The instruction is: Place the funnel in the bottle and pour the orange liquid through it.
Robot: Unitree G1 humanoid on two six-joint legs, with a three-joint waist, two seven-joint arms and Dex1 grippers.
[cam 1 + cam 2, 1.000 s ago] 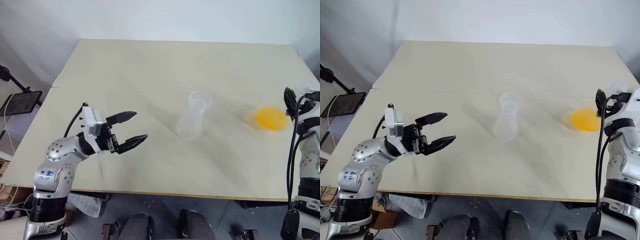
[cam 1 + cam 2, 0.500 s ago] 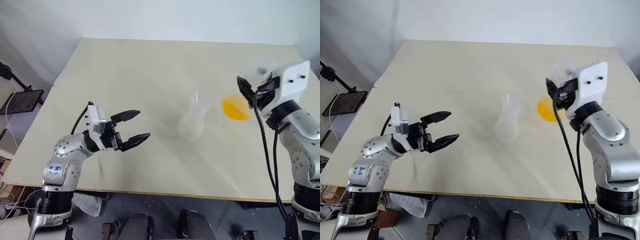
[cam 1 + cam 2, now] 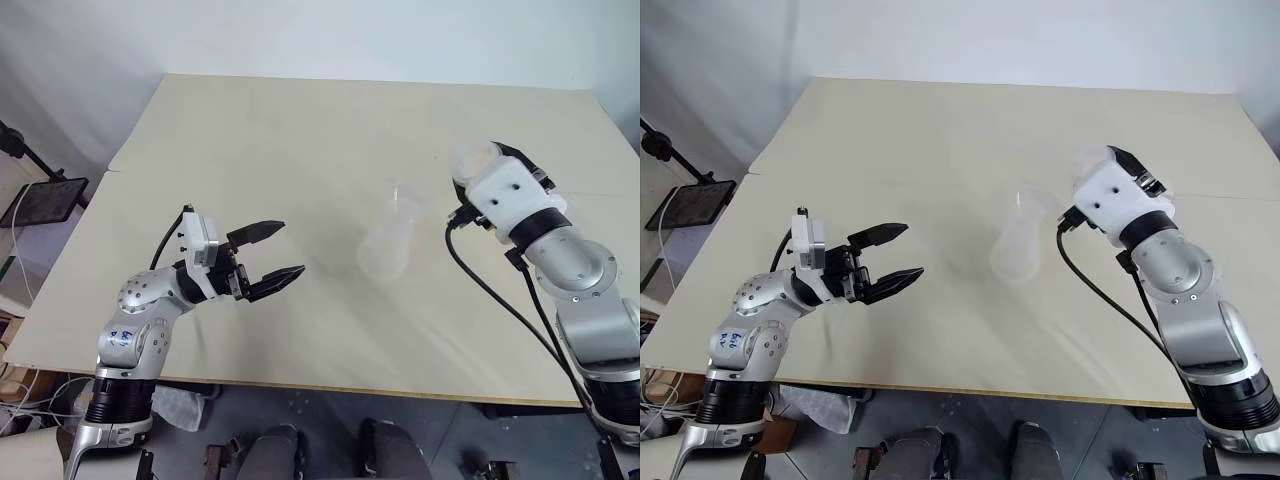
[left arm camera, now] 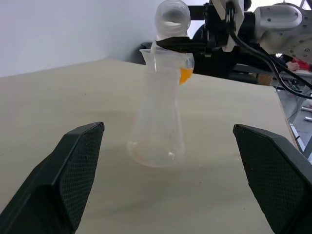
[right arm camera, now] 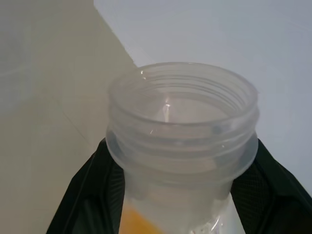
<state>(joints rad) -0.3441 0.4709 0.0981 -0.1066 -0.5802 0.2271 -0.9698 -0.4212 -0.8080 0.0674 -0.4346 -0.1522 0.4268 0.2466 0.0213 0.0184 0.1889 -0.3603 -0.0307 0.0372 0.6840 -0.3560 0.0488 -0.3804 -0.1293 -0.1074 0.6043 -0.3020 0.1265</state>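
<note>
My right gripper [image 5: 183, 204] is shut on the bottle [image 5: 183, 117], a frosted one with a wide threaded neck, its mouth up. The orange liquid [image 5: 134, 222] lies low inside it. The bottle [image 3: 475, 158] hangs above the table, just right of a clear conical flask [image 3: 385, 245] that stands mid-table. The left wrist view has the bottle [image 4: 173, 17] behind the flask's [image 4: 158, 112] mouth, the orange liquid [image 4: 185, 74] showing beside the rim. Left of the flask and well apart from it, my left gripper [image 3: 290, 248] is open and points at it. I cannot make out the funnel.
The beige table [image 3: 300, 130] runs far back, with a seam across its middle. A black stand with a dark tray [image 3: 40, 200] stands off the table's left edge. Cables hang from my right arm [image 3: 500, 300] over the table's front right.
My right arm has swung left from the table's right edge, carrying the bottle to beside the flask, and its wrist has rolled. The left gripper has stayed put.
</note>
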